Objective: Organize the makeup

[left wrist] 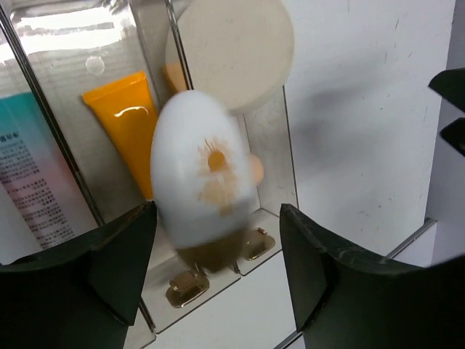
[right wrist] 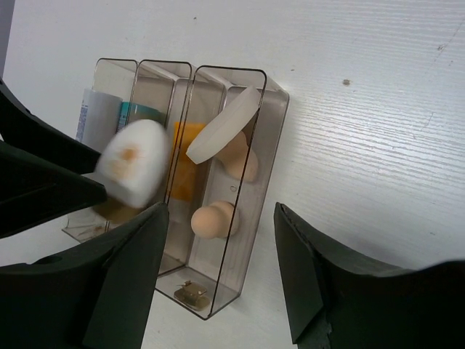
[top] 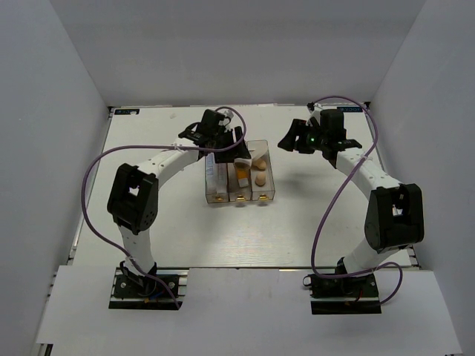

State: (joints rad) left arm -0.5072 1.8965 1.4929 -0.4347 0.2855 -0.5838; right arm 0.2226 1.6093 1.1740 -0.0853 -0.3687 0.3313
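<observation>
Closest to the lens, left gripper (left wrist: 216, 211), black fingers framing a blurred white egg-shaped piece (left wrist: 203, 189) marked with an orange smear.

Risks, as judged from here:
- Could shove or tip the clear three-compartment box (right wrist: 272, 131) if lowered carelessly, being poised at the box's 12 o'clock end in the overhead view.
- Could knock the round cream puff (left wrist: 232, 51) out onto the table (right wrist: 378, 145). Perched slanted on the box rim, at 12 o'clock of the white piece.
- Could send the white piece bouncing off a divider to land outside the box, or in the wrong slot beside the orange tube (left wrist: 127, 123) at its 10 o'clock.

Two peach sponges (right wrist: 214, 218) lying in the end compartment beneath the puff.

Left fingers spread, with the white piece between them. Looks loose rather than pinched, though contact is unsure through the blur.

Off at 2 o'clock of the box, right gripper (right wrist: 221, 211), spread wide and holding nothing.
</observation>
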